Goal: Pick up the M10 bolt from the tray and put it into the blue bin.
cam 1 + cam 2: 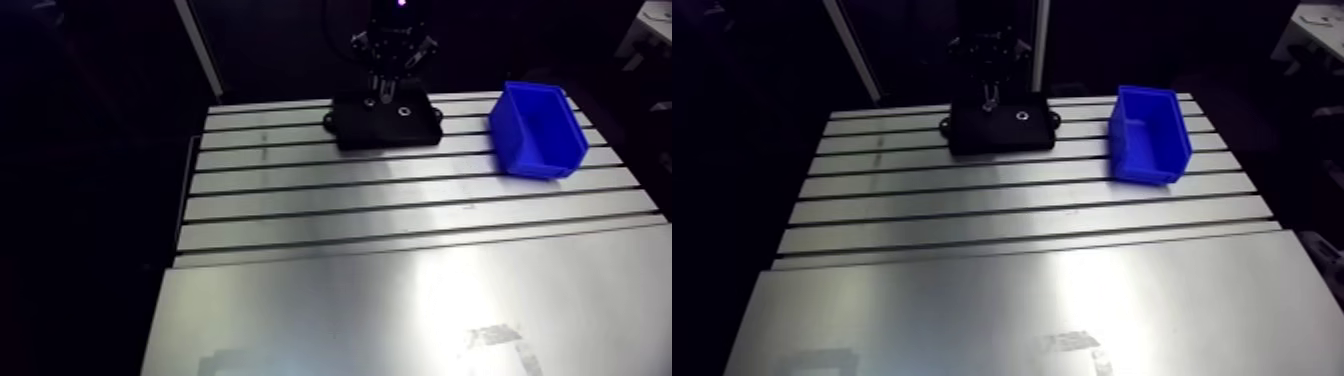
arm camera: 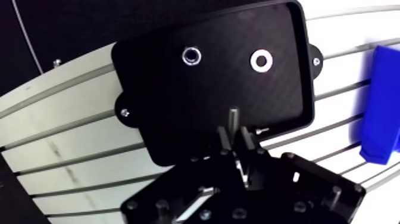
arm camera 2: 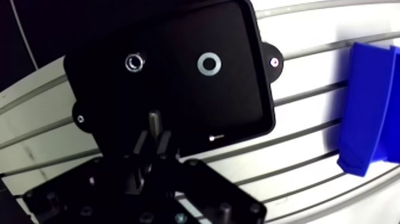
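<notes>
I read the bolt (image 2: pixel 234 118) as pinched between the narrow-set fingers of the gripper (image 2: pixel 236 140), with its shank poking out over the tray (image 2: pixel 172 113), where a nut (image 2: pixel 191 56) and a washer (image 2: pixel 261 59) lie. The grab looks done to me, though I cannot tell if the bolt is lifted clear. The carry to the bin (image 1: pixel 540 155), well off to one side, and the drop are left.

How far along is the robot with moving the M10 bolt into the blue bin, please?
Done: the gripper is shut on the M10 bolt, whose grey shaft sticks out between the fingers. In hand: bolt and gripper are over the black tray; whether the bolt is lifted clear I cannot tell. Left: carrying it across to the blue bin, which looks empty, and releasing it.
</notes>
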